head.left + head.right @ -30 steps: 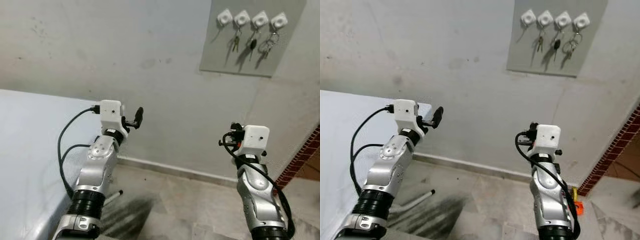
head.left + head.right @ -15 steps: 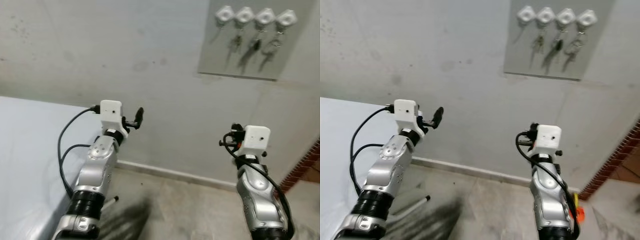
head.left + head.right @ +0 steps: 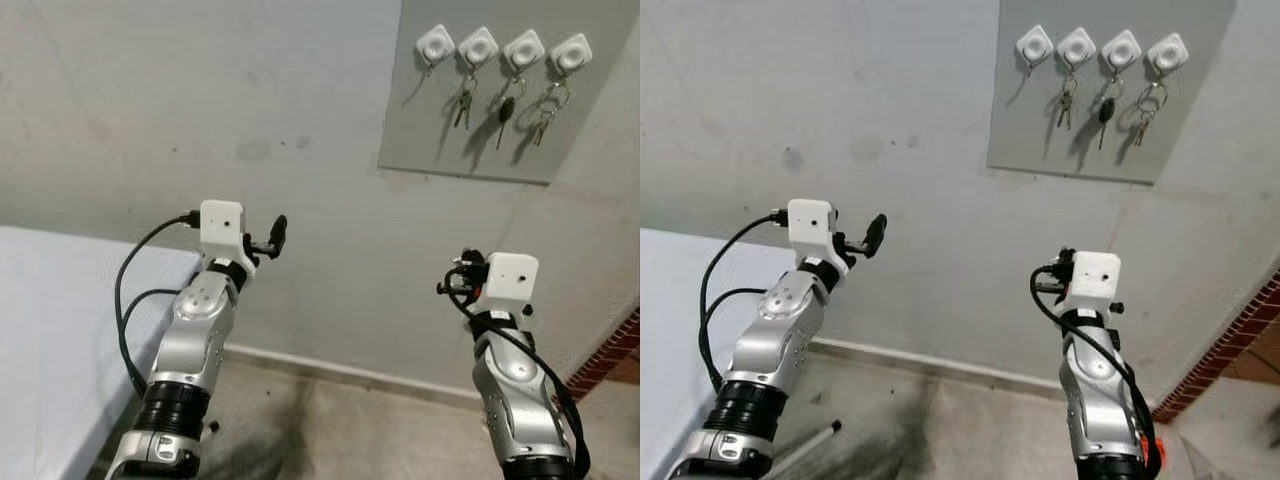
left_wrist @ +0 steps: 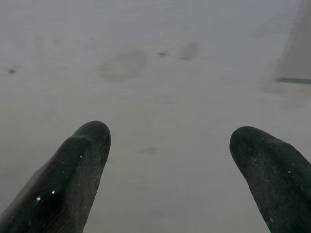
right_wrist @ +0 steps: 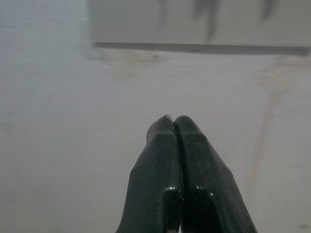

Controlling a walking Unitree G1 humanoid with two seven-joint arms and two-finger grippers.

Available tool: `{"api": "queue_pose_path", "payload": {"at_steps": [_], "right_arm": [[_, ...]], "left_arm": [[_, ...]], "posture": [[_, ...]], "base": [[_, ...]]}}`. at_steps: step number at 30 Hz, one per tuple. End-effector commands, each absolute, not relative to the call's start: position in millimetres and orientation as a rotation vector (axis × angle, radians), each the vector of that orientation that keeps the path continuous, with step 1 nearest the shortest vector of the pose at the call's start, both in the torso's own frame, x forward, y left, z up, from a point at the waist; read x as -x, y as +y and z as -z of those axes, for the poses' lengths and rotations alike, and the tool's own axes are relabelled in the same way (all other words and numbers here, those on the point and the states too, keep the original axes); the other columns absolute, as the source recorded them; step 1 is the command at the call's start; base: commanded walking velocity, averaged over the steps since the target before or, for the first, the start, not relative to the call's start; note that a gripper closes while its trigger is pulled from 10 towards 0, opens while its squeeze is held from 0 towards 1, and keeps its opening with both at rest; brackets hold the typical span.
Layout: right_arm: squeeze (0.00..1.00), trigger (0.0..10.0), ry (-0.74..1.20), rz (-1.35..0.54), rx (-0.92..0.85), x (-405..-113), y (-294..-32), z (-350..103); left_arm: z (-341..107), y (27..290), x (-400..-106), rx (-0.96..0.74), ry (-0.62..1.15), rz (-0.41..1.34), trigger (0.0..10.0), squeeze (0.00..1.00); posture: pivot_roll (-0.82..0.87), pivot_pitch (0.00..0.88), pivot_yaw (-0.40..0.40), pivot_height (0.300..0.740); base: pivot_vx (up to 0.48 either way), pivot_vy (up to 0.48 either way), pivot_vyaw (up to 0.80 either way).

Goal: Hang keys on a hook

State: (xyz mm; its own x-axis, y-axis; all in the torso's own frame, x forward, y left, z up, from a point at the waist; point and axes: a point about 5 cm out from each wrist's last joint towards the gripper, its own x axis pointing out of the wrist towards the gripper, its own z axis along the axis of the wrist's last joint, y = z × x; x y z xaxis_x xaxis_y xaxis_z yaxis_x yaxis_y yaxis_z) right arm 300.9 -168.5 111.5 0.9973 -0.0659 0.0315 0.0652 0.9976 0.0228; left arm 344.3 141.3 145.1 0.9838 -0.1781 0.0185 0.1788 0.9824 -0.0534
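Board: grey panel [image 3: 480,110] on the wall at about 1 o'clock in the head view, carrying four white hooks [image 3: 503,49] in a row.
Keys: three sets hang there: keys [image 3: 462,100] on the second hook, a black-headed key [image 3: 504,110] on the third, a ringed bunch [image 3: 545,108] on the fourth. The leftmost hook [image 3: 434,45] is bare.
Left gripper [image 4: 170,160]: raised at about 9 o'clock, fingers spread wide, nothing between them, pointed at plain wall.
Right gripper [image 5: 174,145]: raised at about 4 o'clock, fingers pressed together tip to tip; no key seen between them. Wrist view looks at the wall just under the panel's lower edge.
Change: over the last second the whole head view tilts up; the panel sits lower and fuller in frame, less floor [image 3: 330,430] shows. Read as camera motion. Both arms keep the same pose relative to the body.
Bed [image 3: 50,330]: pale surface at 8 o'clock, beside the left arm.
Meaning: judged, keys are already hung and neither gripper carries any; the task is still under way, and one free hook remains.
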Motion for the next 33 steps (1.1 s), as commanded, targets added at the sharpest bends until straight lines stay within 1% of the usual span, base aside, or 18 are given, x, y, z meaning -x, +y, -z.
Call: {"api": "queue_pose_path", "payload": {"at_steps": [1, 12, 13, 14, 16, 19, 20, 23, 25, 26, 27, 29, 31, 33], "right_arm": [[0.00, 10.0, -0.050, 0.065, -0.011, -302.3, -169.5, -117.2], [0.00, 10.0, -0.048, 0.062, -0.011, -303.2, -168.3, -117.1], [0.00, 10.0, -0.048, 0.062, -0.012, -303.3, -168.1, -117.2], [0.00, 10.0, -0.049, 0.062, -0.011, -303.3, -168.0, -117.2], [0.00, 10.0, -0.049, 0.062, -0.012, -303.2, -167.9, -117.1], [0.00, 10.0, -0.052, 0.061, -0.010, -303.6, -168.1, -117.7], [0.00, 10.0, -0.060, 0.052, -0.007, -304.0, -167.7, -118.8], [0.00, 10.0, -0.077, 0.034, 0.010, -304.9, -166.7, -121.5], [0.00, 10.0, -0.078, 0.030, 0.010, -305.3, -166.5, -121.9], [0.00, 10.0, -0.095, 0.015, 0.021, -308.4, -165.1, -127.6], [0.00, 10.0, -0.103, 0.010, 0.021, -309.7, -164.6, -130.4], [0.00, 10.0, -0.125, 0.005, 0.024, -312.6, -164.1, -137.6], [0.00, 10.0, -0.134, 0.002, 0.026, -313.7, -163.9, -140.8], [0.00, 10.0, -0.168, -0.021, 0.017, -316.0, -163.0, -150.1]], "left_arm": [[-148.6, 141.8, -344.9, 0.053, -0.021, 0.178, 10.0, 0.00], [-149.8, 143.1, -344.5, 0.052, -0.028, 0.176, 10.0, 0.00], [-151.7, 142.0, -343.7, 0.083, -0.042, 0.180, 10.0, 0.00], [-152.8, 141.5, -343.2, 0.120, -0.050, 0.180, 10.0, 0.00], [-153.8, 140.7, -342.9, 0.141, -0.050, 0.194, 10.0, 0.00], [-156.3, 137.7, -342.9, 0.113, -0.055, 0.217, 10.0, 0.00], [-161.2, 131.5, -341.2, 0.073, -0.080, 0.267, 10.0, 0.00], [-168.4, 121.1, -337.9, 0.018, -0.115, 0.340, 10.0, 0.00], [-169.5, 119.4, -337.6, 0.018, -0.118, 0.353, 10.0, 0.00], [-177.3, 107.5, -334.6, -0.023, -0.153, 0.424, 10.0, 0.00], [-180.4, 102.6, -333.2, -0.040, -0.167, 0.452, 10.0, 0.00], [-186.2, 93.4, -330.3, -0.038, -0.188, 0.497, 10.0, 0.00], [-188.2, 89.8, -329.1, -0.032, -0.191, 0.513, 10.0, 0.00], [-194.6, 79.0, -323.6, -0.038, -0.218, 0.568, 10.0, 0.00]], "posture": [[-0.07, 0.031, 0.030, 0.740], [-0.06, 0.035, 0.029, 0.740], [-0.06, 0.036, 0.029, 0.740], [-0.06, 0.035, 0.030, 0.740], [-0.06, 0.035, 0.030, 0.740], [-0.06, 0.038, 0.031, 0.740], [-0.06, 0.038, 0.031, 0.740], [-0.06, 0.039, 0.033, 0.740], [-0.06, 0.039, 0.033, 0.740], [-0.06, 0.040, 0.035, 0.740], [-0.06, 0.039, 0.034, 0.740], [-0.06, 0.039, 0.034, 0.740], [-0.06, 0.039, 0.034, 0.740], [-0.06, 0.039, 0.037, 0.740]], "base": [[0.386, 0.000, 0.00], [0.387, 0.000, 0.00], [0.311, 0.000, 0.00], [0.000, 0.000, 0.00], [0.000, 0.000, 0.00], [0.000, 0.000, 0.00], [0.000, 0.000, 0.00], [0.000, 0.000, 0.00], [0.000, 0.000, 0.00], [0.000, 0.000, 0.00], [0.000, 0.000, 0.00], [0.000, 0.000, 0.00], [0.000, 0.000, 0.00], [0.000, 0.000, 0.00]]}}
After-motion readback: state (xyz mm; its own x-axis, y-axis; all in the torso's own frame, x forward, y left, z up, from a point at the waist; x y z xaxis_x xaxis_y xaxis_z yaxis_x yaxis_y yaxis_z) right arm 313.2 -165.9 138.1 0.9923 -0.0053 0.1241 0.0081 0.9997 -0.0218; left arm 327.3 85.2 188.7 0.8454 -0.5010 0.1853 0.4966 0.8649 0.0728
